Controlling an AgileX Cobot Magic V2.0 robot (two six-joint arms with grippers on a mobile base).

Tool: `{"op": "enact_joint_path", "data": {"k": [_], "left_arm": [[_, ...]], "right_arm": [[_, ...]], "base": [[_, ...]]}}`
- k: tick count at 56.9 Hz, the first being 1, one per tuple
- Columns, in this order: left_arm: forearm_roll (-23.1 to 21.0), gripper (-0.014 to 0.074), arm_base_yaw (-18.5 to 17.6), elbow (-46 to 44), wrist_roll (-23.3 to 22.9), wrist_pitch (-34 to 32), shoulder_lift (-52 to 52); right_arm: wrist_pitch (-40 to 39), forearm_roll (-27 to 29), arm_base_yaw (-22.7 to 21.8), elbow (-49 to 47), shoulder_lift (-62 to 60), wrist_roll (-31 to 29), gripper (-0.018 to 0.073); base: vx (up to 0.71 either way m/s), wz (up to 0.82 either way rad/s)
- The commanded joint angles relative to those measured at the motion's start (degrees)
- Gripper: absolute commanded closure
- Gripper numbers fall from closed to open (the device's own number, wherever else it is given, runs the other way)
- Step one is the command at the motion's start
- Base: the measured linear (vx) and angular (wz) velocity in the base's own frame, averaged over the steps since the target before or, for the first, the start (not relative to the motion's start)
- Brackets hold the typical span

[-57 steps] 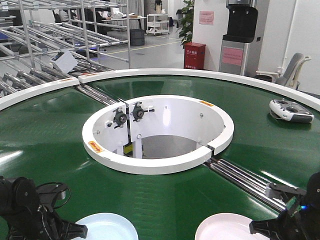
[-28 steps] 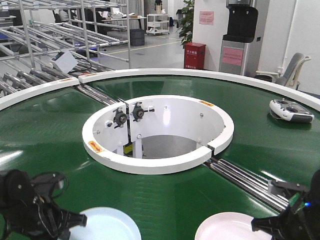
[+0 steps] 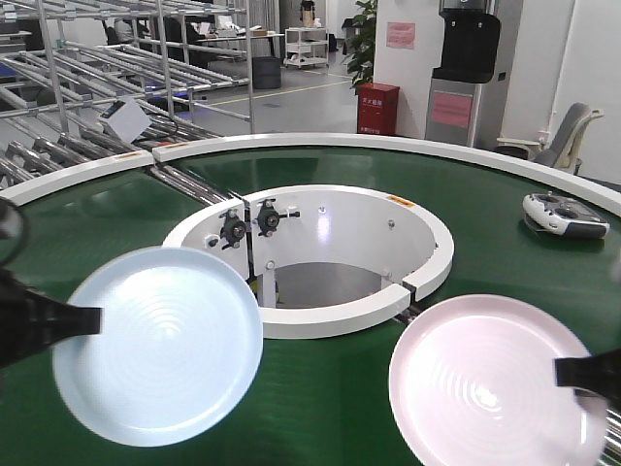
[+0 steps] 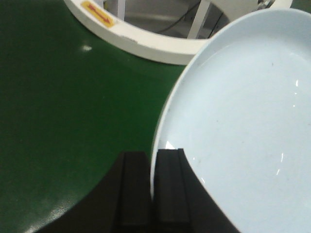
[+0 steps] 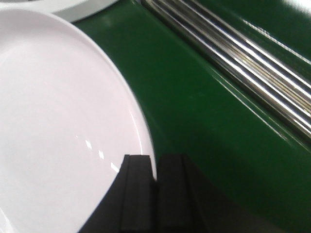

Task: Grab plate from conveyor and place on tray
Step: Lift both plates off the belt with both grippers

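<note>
Though blurry frontally, hands (image 4: pixel 151 162) (image 5: pixel 156 165) on plates (image 4: pixel 243 121) (image 5: pixel 58 121)

Red cabinet (image 3: pixel 377 108) stands beside, seemingly, a dispenser (image 3: pixel 464 78).

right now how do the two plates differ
The blue plate is pale blue; the pink plate is pale pink. The blue plate is pinched by the left end effector, the pink plate by the right end effector. In the front view the blue plate is gripped at its left edge, the pink plate at its right edge. Both are round, plain, raised off the green belt and tipped toward the front camera.
</note>
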Motion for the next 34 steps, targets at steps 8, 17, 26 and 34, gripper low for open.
{"op": "enact_joint_path", "data": {"k": [8,17,26,34], "left_arm": [[-1.72,0.0603,-0.27,5.57,-1.71,-5.83,-14.54],[-3.66,0.0603,-0.27,8.07,-1.71,-5.52,-19.83],[-3.67,0.0603,-0.27,8.0,-1.71,-5.42,-22.09],[-3.67,0.0603,-0.27,8.0,-1.71,-3.01,-22.4]], "right_arm": [[-3.51,2.41,-0.27,3.73,-15.62,-0.63,0.0568],[-2.85,2.45,-0.27,4.18,-18.2,-0.23,0.0568],[-3.22,2.72,-0.27,4.18,-18.2,-0.23,0.0568],[-3.05,4.31,-0.27,4.18,-18.2,-0.23,0.0568]], "base": [[0.0,0.0],[0.0,0.0],[0.0,0.0],[0.0,0.0]]}}
